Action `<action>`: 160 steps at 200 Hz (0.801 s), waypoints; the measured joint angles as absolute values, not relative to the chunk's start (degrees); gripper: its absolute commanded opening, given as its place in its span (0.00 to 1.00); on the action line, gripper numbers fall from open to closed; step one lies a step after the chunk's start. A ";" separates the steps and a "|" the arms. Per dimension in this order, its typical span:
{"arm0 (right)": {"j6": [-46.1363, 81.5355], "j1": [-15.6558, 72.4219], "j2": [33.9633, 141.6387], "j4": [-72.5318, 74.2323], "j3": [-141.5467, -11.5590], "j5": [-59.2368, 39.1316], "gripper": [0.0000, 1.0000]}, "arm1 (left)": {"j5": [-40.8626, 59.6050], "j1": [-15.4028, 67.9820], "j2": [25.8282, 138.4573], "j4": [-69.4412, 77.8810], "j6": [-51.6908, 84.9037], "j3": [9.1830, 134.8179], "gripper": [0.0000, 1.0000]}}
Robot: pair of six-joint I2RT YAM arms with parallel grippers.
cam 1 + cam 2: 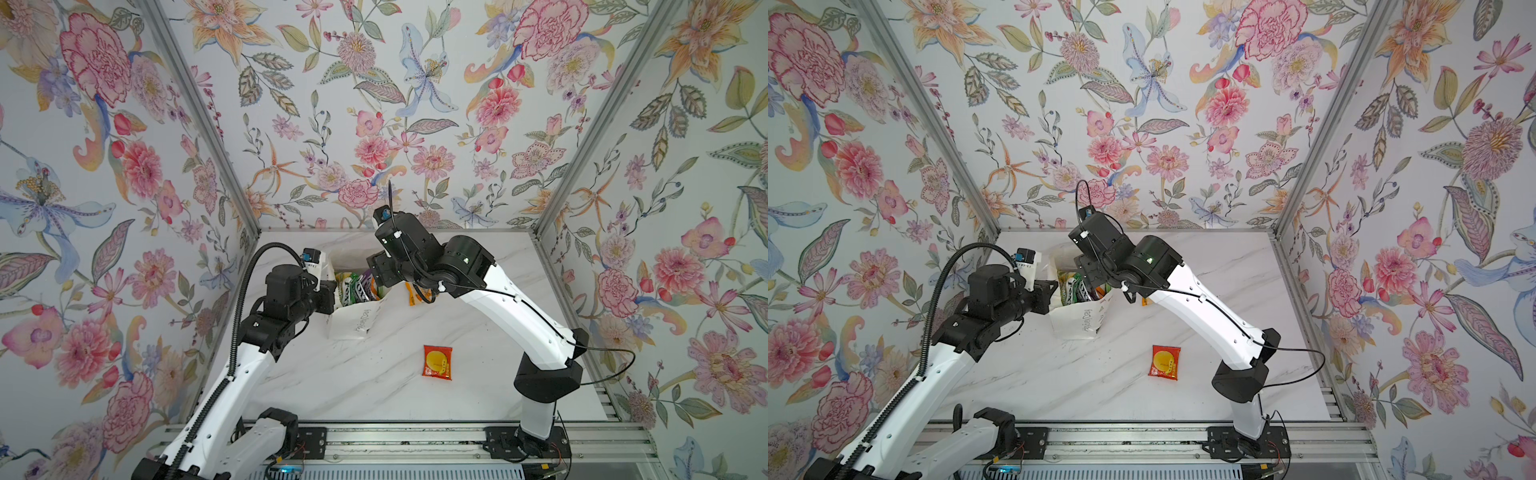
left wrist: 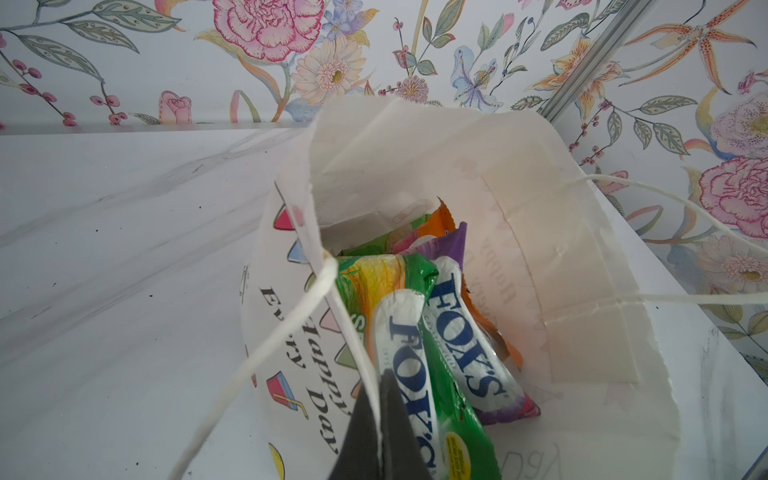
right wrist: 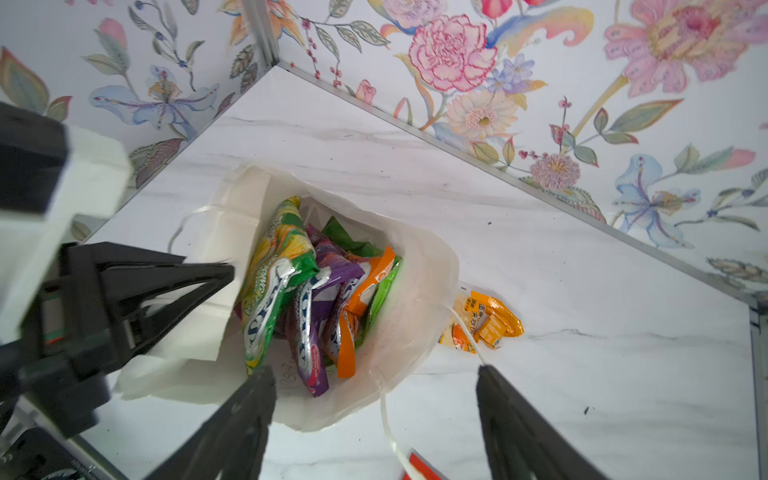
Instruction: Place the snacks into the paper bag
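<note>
The left end effector [image 2: 380, 399] is clamped on the rim of the paper bag [image 2: 582, 249]. The right end effector [image 3: 374, 372], jaws wide and empty, hovers above the snacks [image 3: 291, 270] inside. An orange pack [image 3: 486, 320] lies just beside the bag, and a red pack [image 1: 437, 362] lies on the counter [image 1: 332, 386], well apart from both.

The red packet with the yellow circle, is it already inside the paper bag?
No, the red packet lies flat on the tabletop, well apart from the paper bag.
</note>
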State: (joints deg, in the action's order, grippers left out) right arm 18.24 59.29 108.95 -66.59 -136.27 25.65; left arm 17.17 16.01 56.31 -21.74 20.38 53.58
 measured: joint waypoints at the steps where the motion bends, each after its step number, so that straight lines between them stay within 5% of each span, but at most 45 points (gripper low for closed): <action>1: 18.33 59.20 108.92 -66.59 -136.11 25.74 0.78 | 17.17 16.01 56.31 -21.76 20.38 53.58 0.00; 96: 27.46 50.78 111.07 -66.63 -125.56 21.19 0.74 | 17.21 16.01 56.31 -21.76 20.38 53.58 0.00; 160: 28.64 49.54 114.50 -65.04 -124.55 12.19 0.36 | 17.45 16.01 56.84 -21.58 20.82 53.84 0.00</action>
